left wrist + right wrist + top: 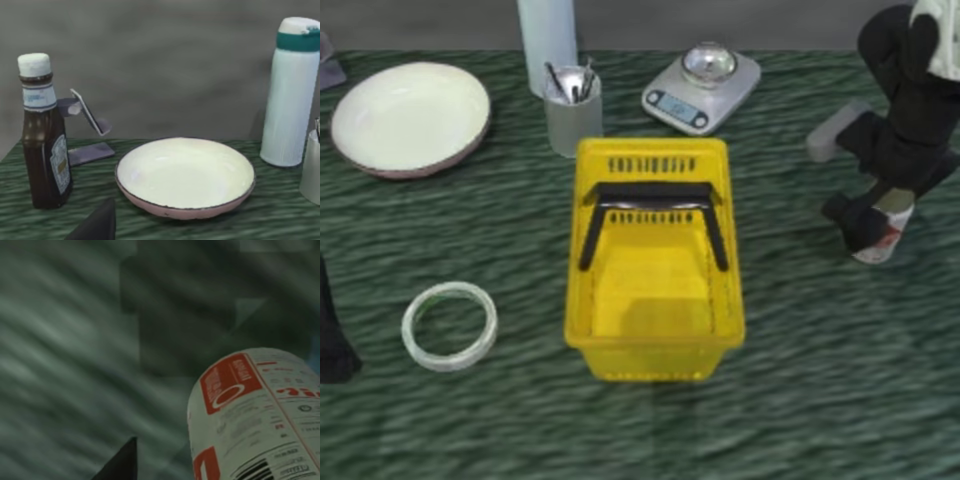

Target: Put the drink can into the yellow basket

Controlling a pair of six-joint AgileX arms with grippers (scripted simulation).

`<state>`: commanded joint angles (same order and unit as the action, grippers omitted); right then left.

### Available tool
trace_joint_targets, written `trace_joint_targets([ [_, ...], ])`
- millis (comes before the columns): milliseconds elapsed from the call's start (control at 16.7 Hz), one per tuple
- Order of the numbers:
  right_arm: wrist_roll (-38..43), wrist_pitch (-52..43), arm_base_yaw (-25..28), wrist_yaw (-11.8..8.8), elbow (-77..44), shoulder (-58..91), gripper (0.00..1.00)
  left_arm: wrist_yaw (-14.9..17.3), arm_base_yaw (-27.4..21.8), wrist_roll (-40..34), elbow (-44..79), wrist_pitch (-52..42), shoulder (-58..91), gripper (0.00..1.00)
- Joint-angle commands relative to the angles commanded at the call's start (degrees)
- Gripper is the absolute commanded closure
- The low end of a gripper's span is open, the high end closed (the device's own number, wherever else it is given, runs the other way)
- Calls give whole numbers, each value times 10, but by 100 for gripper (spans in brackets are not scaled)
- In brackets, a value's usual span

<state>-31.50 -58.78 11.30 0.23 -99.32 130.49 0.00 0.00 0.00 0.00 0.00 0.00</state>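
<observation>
Can close-up: in the right wrist view the drink can (255, 415) fills the near corner, white with red label panels and a barcode, with the green table (65, 350) blurred behind it; one dark fingertip (120, 465) shows beside it.
Right gripper: the right gripper (875, 225) sits over the can at the table's right side, well apart from the basket; its fingers seem to straddle the can, but whether they are pinching it or merely around it I cannot tell.
Can position: from above, the drink can peeks out below the gripper, white and red, and looks tilted (its upper part is mostly hidden by the arm).
Yellow basket: the yellow basket (655, 345) stands mid-table, open side up and nothing visible inside, its black handles (655, 200) folded across the far half.
Left gripper: parked at the table's left edge, facing a plate (186, 175), a sauce bottle (44, 135) and a tall flask (290, 95); its claw state cannot be told.
Risk, grip: if the hold is shallow or off-centre, the smooth can could slip or roll during the lift.
Risk, carry: a low path toward the basket could clip its rim or the handles, and a release over the handles could bounce the can out.
</observation>
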Motion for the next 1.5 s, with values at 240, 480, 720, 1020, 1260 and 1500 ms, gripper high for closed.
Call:
trace_joint_targets([
  [240,0,0,0,0,0,0,60,0,0,0,0,0,0,0],
  [480,0,0,0,0,0,0,90,0,0,0,0,0,0,0],
  [720,0,0,0,0,0,0,100,0,0,0,0,0,0,0],
  [1020,0,0,0,0,0,0,100,0,0,0,0,0,0,0],
  [1260,4,17,2,-12,3,-1,100,0,0,0,0,0,0,0],
  [1500,33,125,13,-79,21,-2,100,0,0,0,0,0,0,0],
])
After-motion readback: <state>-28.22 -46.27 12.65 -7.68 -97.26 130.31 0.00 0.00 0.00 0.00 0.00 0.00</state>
